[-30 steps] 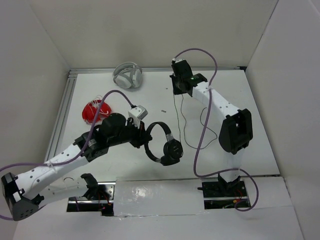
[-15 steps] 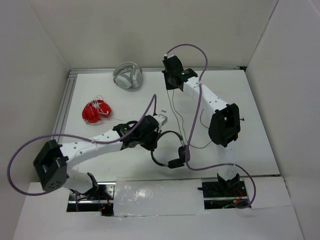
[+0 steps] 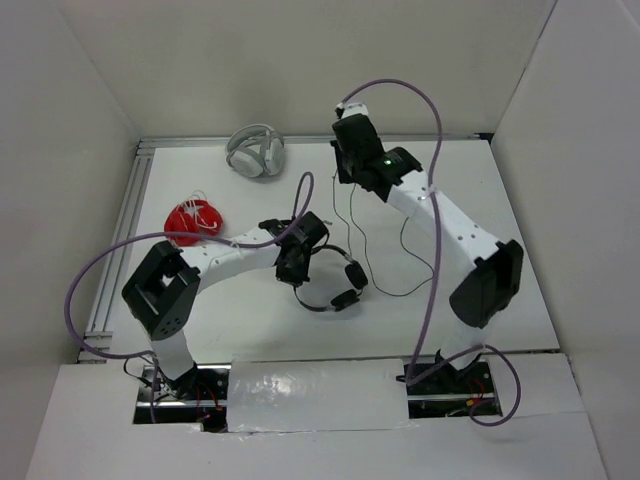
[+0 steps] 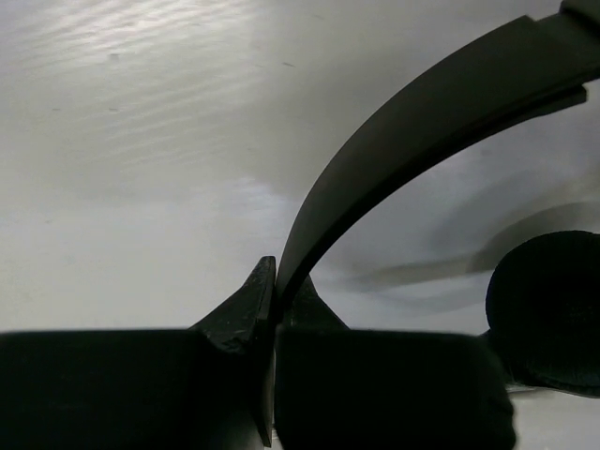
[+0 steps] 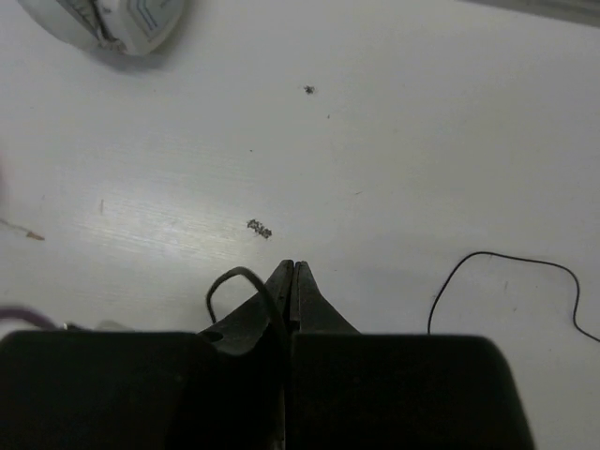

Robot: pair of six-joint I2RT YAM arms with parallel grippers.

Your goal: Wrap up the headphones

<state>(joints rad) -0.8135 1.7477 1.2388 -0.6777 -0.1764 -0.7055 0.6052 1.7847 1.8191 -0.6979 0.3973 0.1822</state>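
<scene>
The black headphones are held just above the table at the centre, both earcups to the right. My left gripper is shut on the thin headband, which arcs up from its jaws; one earcup shows at the right. The thin black cable runs from the headphones up to my right gripper, which is raised at the back. In the right wrist view my right gripper is shut with a cable loop at its left finger; more cable lies on the table.
Grey-white headphones lie at the back, also in the right wrist view. Red headphones lie at the left. A metal rail runs along the left edge. White walls enclose the table.
My left arm has folded back and lowered the headphones towards the table. My right gripper has risen with the cable.
</scene>
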